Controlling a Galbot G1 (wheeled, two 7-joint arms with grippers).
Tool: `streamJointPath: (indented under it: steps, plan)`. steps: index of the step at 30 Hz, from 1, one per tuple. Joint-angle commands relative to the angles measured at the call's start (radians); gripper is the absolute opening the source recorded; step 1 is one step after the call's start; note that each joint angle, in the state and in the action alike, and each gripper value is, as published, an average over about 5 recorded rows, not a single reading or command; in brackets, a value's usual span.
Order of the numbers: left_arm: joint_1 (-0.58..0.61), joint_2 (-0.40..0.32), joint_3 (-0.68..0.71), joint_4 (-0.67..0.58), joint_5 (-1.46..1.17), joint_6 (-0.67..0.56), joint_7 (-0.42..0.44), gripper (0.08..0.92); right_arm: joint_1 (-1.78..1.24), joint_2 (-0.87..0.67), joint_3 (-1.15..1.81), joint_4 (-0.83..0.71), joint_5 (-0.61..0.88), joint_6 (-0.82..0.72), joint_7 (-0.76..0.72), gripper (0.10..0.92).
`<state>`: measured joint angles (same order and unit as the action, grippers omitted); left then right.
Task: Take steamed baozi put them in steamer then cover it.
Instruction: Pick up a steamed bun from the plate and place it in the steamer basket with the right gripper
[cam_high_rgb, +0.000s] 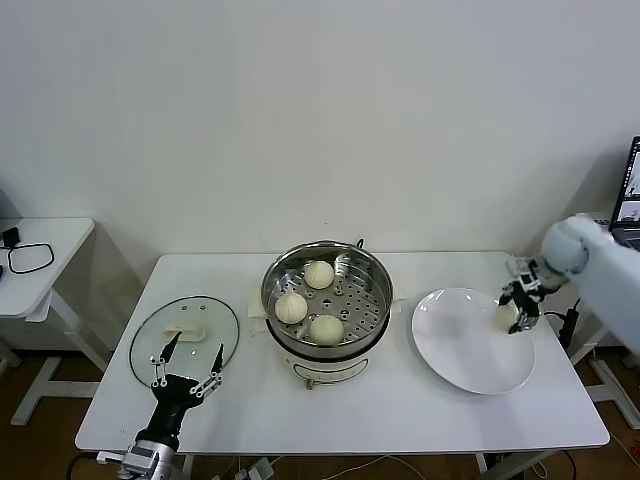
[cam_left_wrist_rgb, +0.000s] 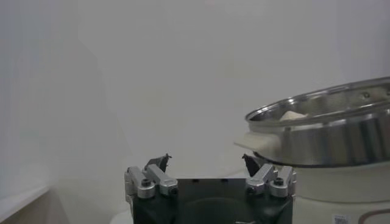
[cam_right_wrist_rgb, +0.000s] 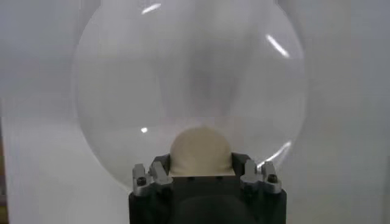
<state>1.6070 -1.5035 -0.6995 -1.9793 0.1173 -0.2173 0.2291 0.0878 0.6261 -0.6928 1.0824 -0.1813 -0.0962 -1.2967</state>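
The steamer (cam_high_rgb: 275, 275) stands mid-table with three baozi on its perforated tray: one at the back (cam_high_rgb: 319, 274), one on the left (cam_high_rgb: 291, 308) and one at the front (cam_high_rgb: 326, 328). My right gripper (cam_high_rgb: 520, 305) is at the right rim of the white plate (cam_high_rgb: 460, 345), shut on the fourth baozi (cam_high_rgb: 506, 316). The right wrist view shows that bun (cam_right_wrist_rgb: 200, 149) between the fingers of the right gripper (cam_right_wrist_rgb: 200, 163), over the plate (cam_right_wrist_rgb: 183, 73). My left gripper (cam_high_rgb: 197, 342) is open and empty at the front left, over the near edge of the glass lid (cam_high_rgb: 150, 340). The left wrist view shows its jaws (cam_left_wrist_rgb: 205, 158) spread, with the steamer (cam_left_wrist_rgb: 329, 134) beyond.
The lid's white knob (cam_high_rgb: 185, 331) sits at its centre, left of the steamer. A small white side table (cam_high_rgb: 40, 260) with a black cable stands far left. A laptop (cam_high_rgb: 632, 195) is at the far right edge.
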Motion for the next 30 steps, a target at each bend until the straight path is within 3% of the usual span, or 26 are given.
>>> streamJointPath:
  steps: [1,8,15,23,30]
  plan:
    - [-0.007,0.015,0.003,0.008,-0.009,-0.005,0.010,0.823,0.597,-0.146,-0.585,0.408,0.505,-0.252,0.007,0.682]
    - [-0.017,0.031,0.000,0.010,-0.036,-0.003,0.018,0.823,0.902,-0.030,-0.842,0.525,0.720,-0.338,0.050,0.687]
    - [-0.022,0.035,-0.008,0.021,-0.047,-0.005,0.027,0.823,0.958,0.150,-0.883,0.533,0.837,-0.387,0.098,0.687]
    - [-0.023,0.038,-0.029,0.030,-0.064,-0.008,0.033,0.823,0.827,0.395,-0.816,0.364,0.785,-0.391,0.105,0.687]
    - [-0.022,0.042,-0.047,0.038,-0.073,-0.007,0.035,0.823,0.641,0.497,-0.702,0.179,0.652,-0.375,0.094,0.687]
